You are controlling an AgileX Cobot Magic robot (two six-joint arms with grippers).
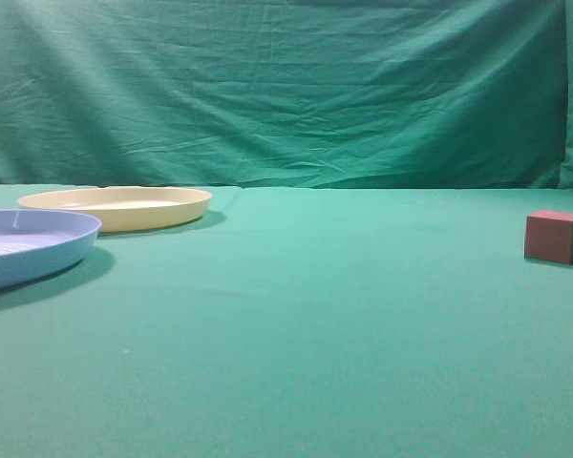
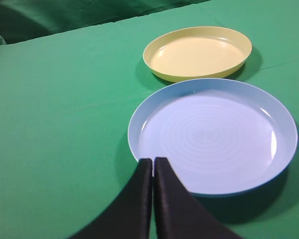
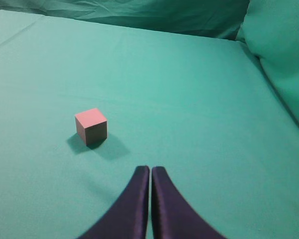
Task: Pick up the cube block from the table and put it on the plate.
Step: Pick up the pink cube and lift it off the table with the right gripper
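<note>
Nothing done yet: cube block (image 1: 555,237) sits untouched near the table's (image 1: 296,324) right edge, well apart from the plate (image 1: 116,206) at far left. Both grippers, left gripper (image 2: 153,162) and right gripper (image 3: 150,170), appear pressed together and empty; pickup and placement remain.

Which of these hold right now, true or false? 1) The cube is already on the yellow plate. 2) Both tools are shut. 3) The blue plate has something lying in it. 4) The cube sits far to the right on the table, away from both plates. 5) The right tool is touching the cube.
1) False: the cube rests on the table, and the yellow plate is empty.
2) True: the left tool and the right tool both have their fingers pressed together, holding nothing.
3) False: the blue plate is empty.
4) True: both plates stand at the left of the exterior view, the cube near the right edge.
5) False: the right tool is clear of the cube, with bare cloth between them.
</note>
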